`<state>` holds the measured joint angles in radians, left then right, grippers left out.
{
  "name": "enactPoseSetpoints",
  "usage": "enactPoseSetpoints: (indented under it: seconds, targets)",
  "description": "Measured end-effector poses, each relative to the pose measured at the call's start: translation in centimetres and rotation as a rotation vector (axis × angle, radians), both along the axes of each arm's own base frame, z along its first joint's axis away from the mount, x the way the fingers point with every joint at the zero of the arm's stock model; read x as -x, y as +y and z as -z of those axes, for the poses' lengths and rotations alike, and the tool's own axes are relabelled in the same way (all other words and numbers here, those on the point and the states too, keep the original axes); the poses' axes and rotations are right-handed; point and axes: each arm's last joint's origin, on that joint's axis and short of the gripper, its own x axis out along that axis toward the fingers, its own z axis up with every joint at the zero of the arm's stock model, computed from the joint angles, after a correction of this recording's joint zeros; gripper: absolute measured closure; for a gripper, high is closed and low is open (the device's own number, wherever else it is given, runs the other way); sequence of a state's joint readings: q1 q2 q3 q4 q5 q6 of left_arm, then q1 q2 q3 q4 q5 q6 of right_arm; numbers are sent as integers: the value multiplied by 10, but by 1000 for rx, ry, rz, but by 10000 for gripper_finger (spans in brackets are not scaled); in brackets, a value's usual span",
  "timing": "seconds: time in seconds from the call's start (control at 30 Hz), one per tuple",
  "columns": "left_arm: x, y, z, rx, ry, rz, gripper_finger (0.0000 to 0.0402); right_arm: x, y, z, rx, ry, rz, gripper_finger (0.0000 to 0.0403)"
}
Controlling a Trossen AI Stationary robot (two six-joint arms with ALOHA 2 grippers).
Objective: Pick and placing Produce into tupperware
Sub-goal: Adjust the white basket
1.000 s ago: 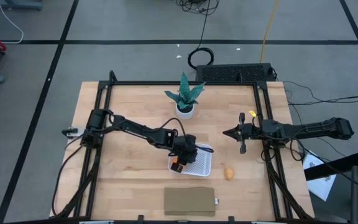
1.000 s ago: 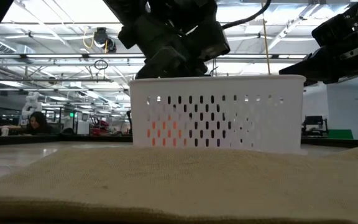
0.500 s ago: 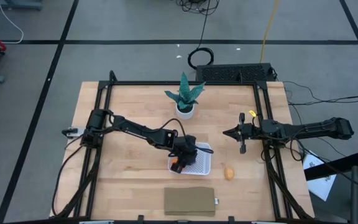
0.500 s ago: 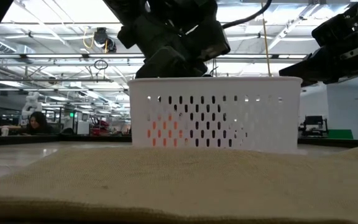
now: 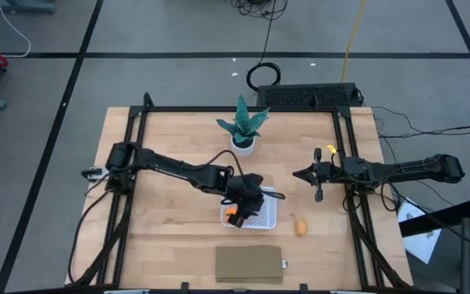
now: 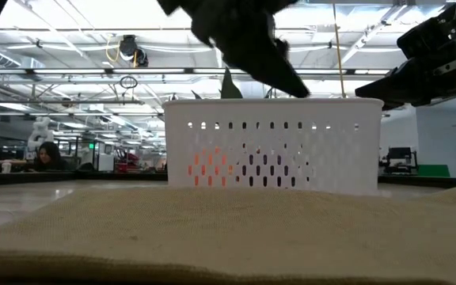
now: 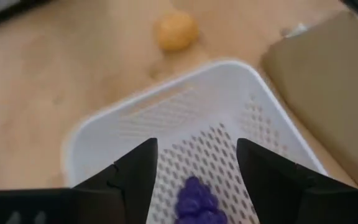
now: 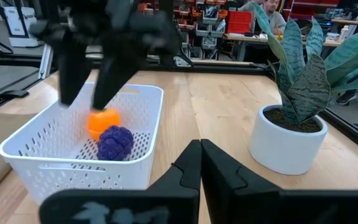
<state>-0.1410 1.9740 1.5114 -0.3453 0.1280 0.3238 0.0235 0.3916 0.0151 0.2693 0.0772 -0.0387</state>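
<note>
The white tupperware (image 5: 265, 219) (image 8: 42, 163) sits at the table's middle, toward the near edge. The round orange piece (image 8: 103, 121) (image 5: 232, 216) and the dark purple bumpy piece (image 8: 115, 142) (image 7: 197, 200) lie side by side on its mesh bottom. On the wood to the tupperware's right lies the tan-yellow oval piece (image 5: 300, 227) (image 7: 176, 31). My left gripper (image 7: 197, 155) (image 8: 87, 79) hangs open above the tupperware, its fingers either side of the purple piece and clear of it. Right of the tupperware, my right gripper (image 8: 201, 149) (image 5: 299, 174) waits shut above the table.
A teal plant in a white pot (image 5: 243, 129) (image 8: 291, 118) stands beyond the tupperware, near the far edge. A flat brown slab (image 5: 249, 264) (image 7: 328, 74) lies at the near edge, just in front of the tupperware. People and desks show in the room behind the table.
My left gripper has risen from inside the tupperware to above its rim. The purple piece now lies on the tupperware's bottom beside the orange one. My right arm has kept still.
</note>
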Motion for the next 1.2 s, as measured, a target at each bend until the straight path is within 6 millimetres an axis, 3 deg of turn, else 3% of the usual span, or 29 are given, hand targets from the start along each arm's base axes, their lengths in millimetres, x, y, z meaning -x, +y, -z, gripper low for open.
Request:
enactPoseSetpoints:
  seconds: [0.27,0.43,0.63,0.87,1.2]
  targets:
    - [25,12,-46,-114,12,-198,232,0,0,-1,-1,-6,0,403]
    - [37,25,-48,-138,52,-277,308,0,0,-1,0,-6,0,403]
    - [49,45,-16,-140,122,-330,394,0,0,0,0,-4,0,403]
    - [59,64,14,-94,164,-416,398,0,0,0,0,-5,0,403]
    - [62,59,19,-57,189,-426,395,0,0,-1,3,-6,0,403]
